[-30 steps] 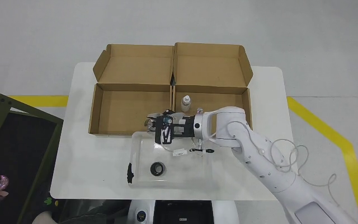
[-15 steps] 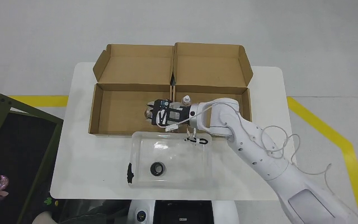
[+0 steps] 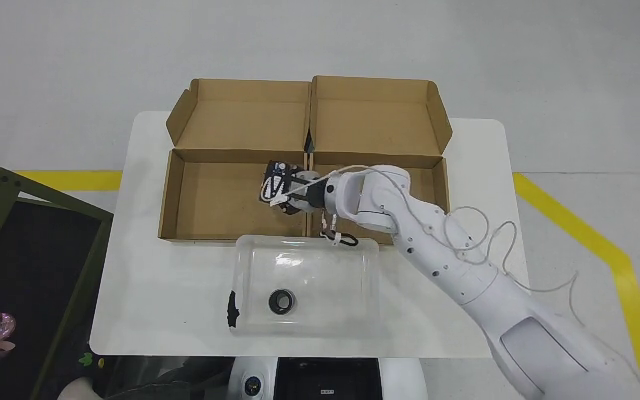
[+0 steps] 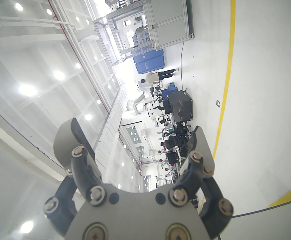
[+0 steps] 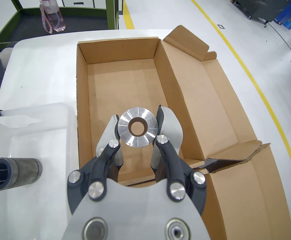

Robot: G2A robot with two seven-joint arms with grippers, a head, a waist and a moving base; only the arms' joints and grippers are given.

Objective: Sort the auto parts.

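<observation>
The right gripper point(image 5: 137, 128) pinches a machined metal ring point(image 5: 127, 134) above the cardboard box point(image 5: 122, 86) at the clear bin's point(image 3: 335, 300) eleven o'clock, apparently for dropping in, while the left gripper point(image 4: 136, 130) hangs spread and empty.

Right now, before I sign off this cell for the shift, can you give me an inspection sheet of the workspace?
Surface: white table.
Job's things: ring held over one open box; second box beside it; cylinder in clear bin.
Clutter: bottle on cart beside table.
Tools: right tool shut on ring; left tool open, holding nothing.
Cables: thin cable along right arm.
Surroundings: yellow floor line.
</observation>
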